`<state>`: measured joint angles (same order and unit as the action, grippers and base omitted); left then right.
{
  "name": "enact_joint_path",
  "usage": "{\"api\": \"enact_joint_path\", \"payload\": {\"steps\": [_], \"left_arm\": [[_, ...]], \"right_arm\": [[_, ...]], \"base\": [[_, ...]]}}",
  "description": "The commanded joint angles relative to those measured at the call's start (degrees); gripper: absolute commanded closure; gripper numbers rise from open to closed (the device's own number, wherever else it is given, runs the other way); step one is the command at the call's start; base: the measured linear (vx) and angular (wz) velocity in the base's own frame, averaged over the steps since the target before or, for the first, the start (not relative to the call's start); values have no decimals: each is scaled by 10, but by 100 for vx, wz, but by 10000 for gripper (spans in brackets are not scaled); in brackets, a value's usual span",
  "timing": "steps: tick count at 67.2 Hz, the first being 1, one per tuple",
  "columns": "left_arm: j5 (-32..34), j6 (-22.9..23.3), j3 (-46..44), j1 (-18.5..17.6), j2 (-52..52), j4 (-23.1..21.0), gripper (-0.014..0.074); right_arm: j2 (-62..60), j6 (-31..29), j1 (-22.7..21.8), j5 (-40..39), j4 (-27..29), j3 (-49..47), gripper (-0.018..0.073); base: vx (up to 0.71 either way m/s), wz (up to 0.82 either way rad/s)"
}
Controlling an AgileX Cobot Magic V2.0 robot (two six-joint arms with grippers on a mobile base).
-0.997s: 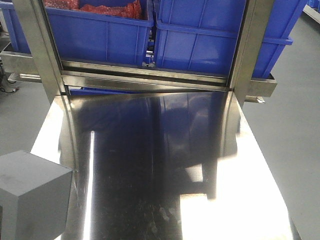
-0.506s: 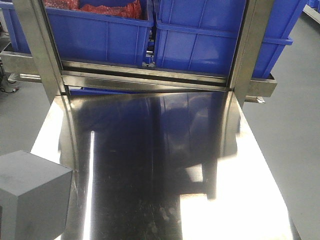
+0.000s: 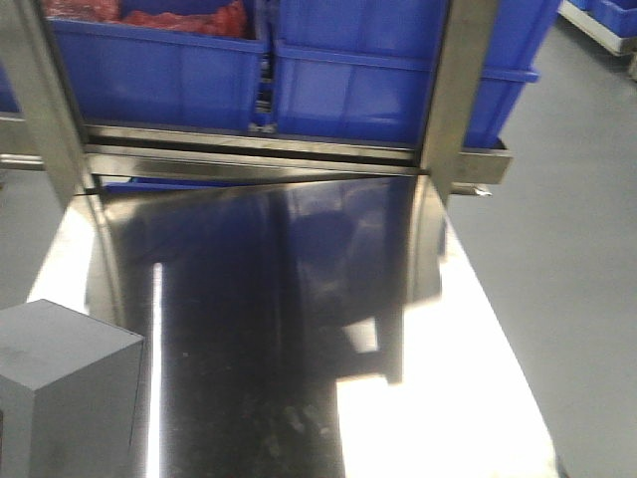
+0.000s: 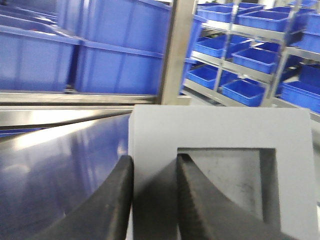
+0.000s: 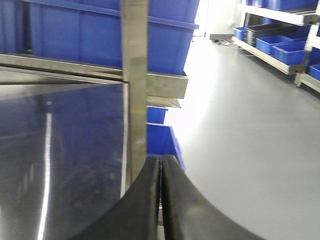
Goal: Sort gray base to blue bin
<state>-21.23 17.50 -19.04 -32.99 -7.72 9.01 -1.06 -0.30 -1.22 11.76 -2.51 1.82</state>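
The gray base (image 3: 65, 388) hangs at the lower left over the steel table (image 3: 299, 329), plain sides showing. In the left wrist view the gray base (image 4: 220, 130) shows its square recess. My left gripper (image 4: 155, 159) is shut on the wall of the base, one finger outside and the other inside the recess. A blue bin (image 3: 398, 85) stands on the shelf behind the table at the right; its inside is hidden. My right gripper (image 5: 161, 159) is shut with nothing in it, at the table's right edge beside a steel upright (image 5: 134, 90).
A second blue crate (image 3: 159, 75) at the back left holds red items. Two steel uprights (image 3: 458, 100) frame the table's far end. Racks of small blue crates (image 4: 240, 50) stand off to the right. Grey floor (image 3: 567, 249) lies right of the table.
The whole scene has slid left in the front view, as the camera turned right. The gray base keeps its place in the frame at the lower left.
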Motion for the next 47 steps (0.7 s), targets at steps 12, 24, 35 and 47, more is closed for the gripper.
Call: {"api": "enact_joint_path", "payload": {"steps": [12,24,35,47], "left_arm": [[60,4,-17,-3,-4,-2,603],[60,4,-17,-3,-4,-2,603],[60,4,-17,-3,-4,-2,603],[60,4,-17,-3,-4,-2,603]], "right_arm": [[-4,-4,-4,-47,-5,3,564],[-4,-4,-4,-47,-5,3,564],[-4,-4,-4,-45,-5,3,564],[-4,-4,-4,-45,-5,3,564]], "base": [[-5,-49],[-6,-67],[-8,-69],[-8,-65]]}}
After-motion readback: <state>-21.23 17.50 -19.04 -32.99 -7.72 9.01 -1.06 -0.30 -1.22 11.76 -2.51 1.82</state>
